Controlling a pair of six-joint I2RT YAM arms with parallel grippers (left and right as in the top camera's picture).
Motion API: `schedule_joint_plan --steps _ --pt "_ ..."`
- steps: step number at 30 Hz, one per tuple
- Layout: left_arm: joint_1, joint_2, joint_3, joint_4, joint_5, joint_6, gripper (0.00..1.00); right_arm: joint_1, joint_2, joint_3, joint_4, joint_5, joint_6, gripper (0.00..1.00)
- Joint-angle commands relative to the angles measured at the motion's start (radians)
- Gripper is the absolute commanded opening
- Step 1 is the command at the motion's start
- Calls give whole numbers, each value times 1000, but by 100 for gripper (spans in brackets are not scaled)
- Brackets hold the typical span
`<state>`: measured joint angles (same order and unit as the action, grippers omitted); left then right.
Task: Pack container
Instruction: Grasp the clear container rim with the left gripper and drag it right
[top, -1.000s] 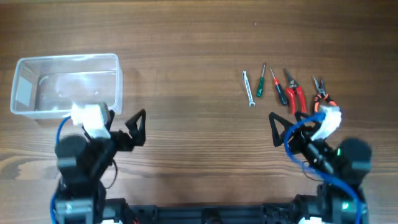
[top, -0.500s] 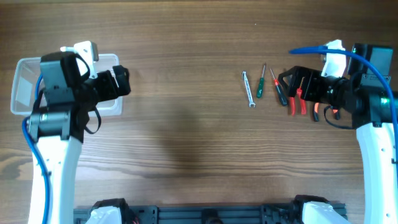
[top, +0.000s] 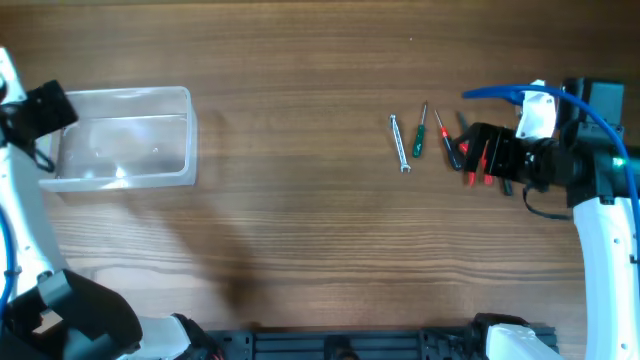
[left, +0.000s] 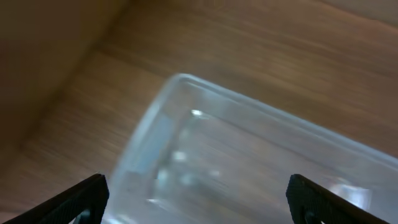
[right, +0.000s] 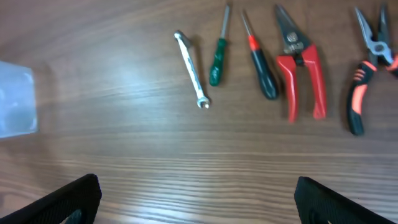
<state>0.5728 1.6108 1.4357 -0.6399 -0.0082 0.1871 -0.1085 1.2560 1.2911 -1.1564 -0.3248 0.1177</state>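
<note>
Sitting upright, container (top: 130, 140), mouth facing up, long axis running left-right.

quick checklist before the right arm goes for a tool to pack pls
1. Container upright and empty: ok.
2. Wrench, green screwdriver, red-and-black screwdriver, red cutters and pliers lie apart on the table: ok.
3. Right gripper open: ok.
4. Left gripper open, holding nothing: ok.
5. A tool between the right fingers: not ok, all lie ahead of them.
6. Right gripper's height above the table: well clear of it.
</note>
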Motion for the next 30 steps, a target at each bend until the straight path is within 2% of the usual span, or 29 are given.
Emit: schedule_joint_plan --steps 1,4,8,13,18,21,23,27,30 --pt "98 72 17 22 -68 124 95 -2 1 20 -30 64 -12 100" --pt "156 153 17 40 -51 127 96 -2 1 20 -53 64 -11 100" --pt "158 244 17 66 -42 228 86 -2 1 19 -61 64 -10 100" --pt "155 321 17 151 4 237 88 -1 1 19 -67 63 -10 100" --pt "153 402 17 171 64 256 84 -1 1 19 -68 63 3 100" --pt "153 407 17 193 148 255 70 -1 1 19 -68 63 24 100" --pt "148 407 17 195 161 254 40 -1 1 19 -69 63 43 100" --pt "126 407 17 172 161 251 4 -1 1 19 -71 63 43 100" --pt "86 397 17 132 177 212 4 -1 1 19 -70 63 43 100"
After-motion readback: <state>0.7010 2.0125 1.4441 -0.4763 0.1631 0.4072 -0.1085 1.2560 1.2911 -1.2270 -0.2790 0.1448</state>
